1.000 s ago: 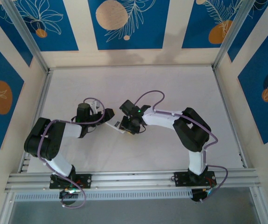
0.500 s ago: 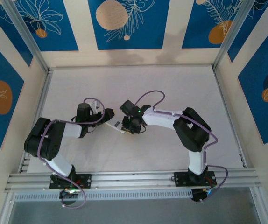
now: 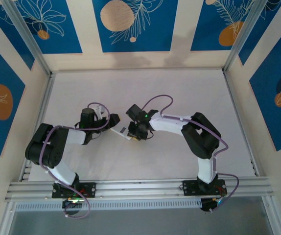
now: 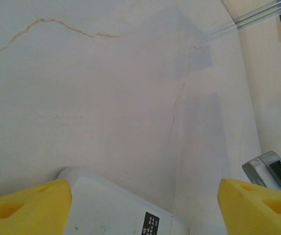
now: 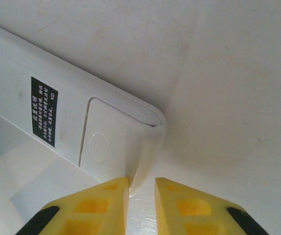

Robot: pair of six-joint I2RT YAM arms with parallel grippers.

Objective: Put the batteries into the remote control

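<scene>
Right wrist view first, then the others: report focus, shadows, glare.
Right wrist view: remote control and its black label fairly sharp, right fingers soft, no glare. Left wrist view: table evenly lit with faint grey shadow patches, left fingers blurred. Top external view: flat light, soft arm shadows, remote control too small for detail.
</scene>
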